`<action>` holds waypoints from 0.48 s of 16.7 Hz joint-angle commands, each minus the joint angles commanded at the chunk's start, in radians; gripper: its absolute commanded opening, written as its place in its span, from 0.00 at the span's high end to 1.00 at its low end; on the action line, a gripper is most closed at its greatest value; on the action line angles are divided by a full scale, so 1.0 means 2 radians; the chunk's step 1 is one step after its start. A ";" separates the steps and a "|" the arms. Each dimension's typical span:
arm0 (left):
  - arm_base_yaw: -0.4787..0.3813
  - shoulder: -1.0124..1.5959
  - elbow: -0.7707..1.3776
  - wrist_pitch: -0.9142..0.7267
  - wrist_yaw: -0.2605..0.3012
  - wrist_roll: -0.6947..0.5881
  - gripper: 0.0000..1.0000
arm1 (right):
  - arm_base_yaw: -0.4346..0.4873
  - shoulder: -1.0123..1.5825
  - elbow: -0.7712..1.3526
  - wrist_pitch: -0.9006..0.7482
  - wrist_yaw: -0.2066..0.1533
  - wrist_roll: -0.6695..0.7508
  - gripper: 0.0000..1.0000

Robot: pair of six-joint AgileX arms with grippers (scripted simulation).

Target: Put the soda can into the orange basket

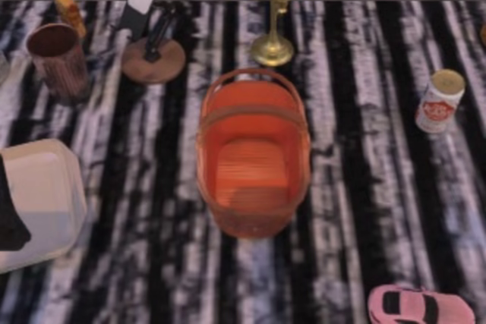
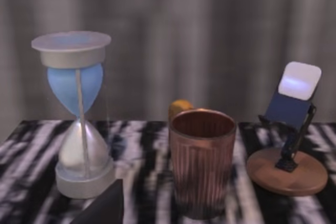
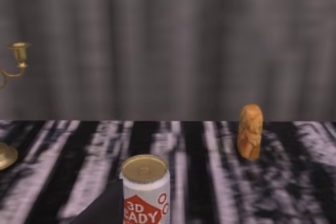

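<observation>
Your soda can [image 1: 439,102] stands upright, well right of the orange basket [image 1: 254,153] (empty) at mid-worktop; tool states: cannot tell.

i see a brown ribbed cup [image 1: 58,60], phone stand [image 1: 153,57], brass candelabra [image 1: 273,5], pink toy car [image 1: 420,306], hourglass [image 2: 80,114]

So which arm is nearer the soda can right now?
Right. The soda can stands close in front of the right arm's wrist camera, near the table's right edge. The left arm sits at the left edge, across the orange basket from it.
</observation>
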 joint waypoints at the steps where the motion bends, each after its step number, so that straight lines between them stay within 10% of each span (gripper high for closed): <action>1: 0.000 0.000 0.000 0.000 0.000 0.000 0.00 | 0.000 0.000 0.000 0.000 0.000 0.000 0.00; 8: 0.000 0.000 0.000 0.000 0.000 0.000 0.00 | 0.007 0.108 0.103 -0.082 0.000 -0.035 0.00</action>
